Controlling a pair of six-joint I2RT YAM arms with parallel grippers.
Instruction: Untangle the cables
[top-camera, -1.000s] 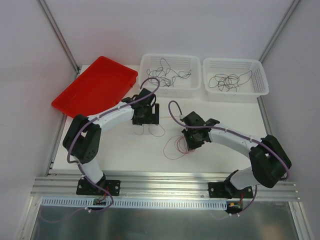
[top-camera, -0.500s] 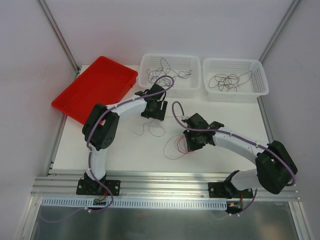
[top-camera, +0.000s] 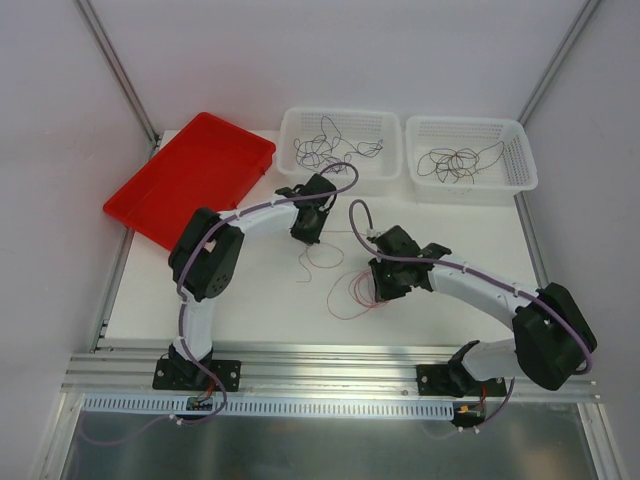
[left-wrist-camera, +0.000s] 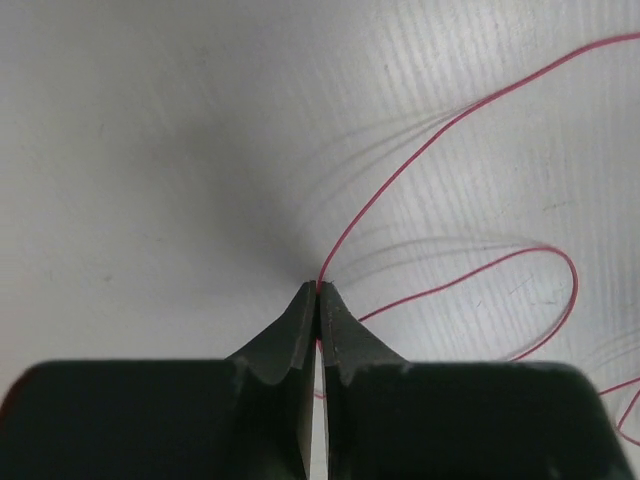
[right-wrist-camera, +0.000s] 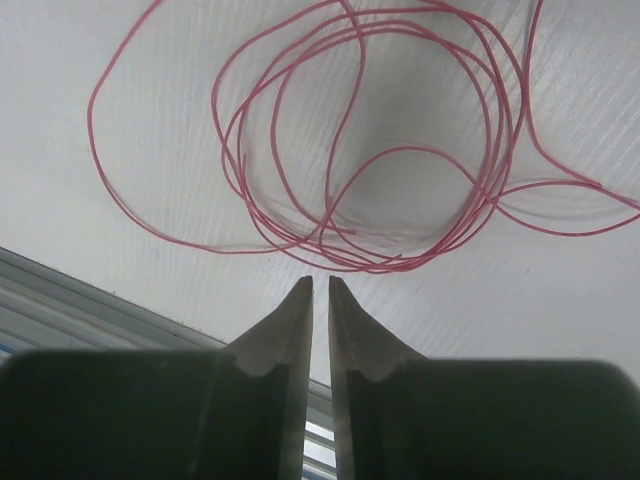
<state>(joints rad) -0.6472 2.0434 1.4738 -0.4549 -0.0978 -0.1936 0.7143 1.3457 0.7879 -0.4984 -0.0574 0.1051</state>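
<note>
The red-pink cable (top-camera: 352, 293) lies on the table (top-camera: 230, 290) at the middle of the top view. Most of it is a loose coil just left of the right gripper (top-camera: 383, 285), and one thin strand trails up and left to the left gripper (top-camera: 305, 232).

In the left wrist view the left gripper (left-wrist-camera: 318, 292) has its jaws pressed together on that strand. The red-pink cable (left-wrist-camera: 330, 255) leaves the fingertips at centre frame and sweeps to the upper right, and a second loop curls back at the right edge. Pinching one run of wire at a spot away from the coil looks like a way to draw that end out so the loops can open.

In the right wrist view the coil of red-pink cable (right-wrist-camera: 360, 262) fills the upper half of the frame in several overlapping rings. The right gripper (right-wrist-camera: 320, 282) sits just below it with its jaws a sliver apart and nothing between them. Poised at the edge of the coil, it seems placed to pin or take the bundle while the other arm pulls.

Farther out, two white baskets (top-camera: 292, 170) (top-camera: 528, 165) at the top of the frame each hold dark cables (top-camera: 335, 148). A red tray (top-camera: 190, 175) sits at the upper left.
</note>
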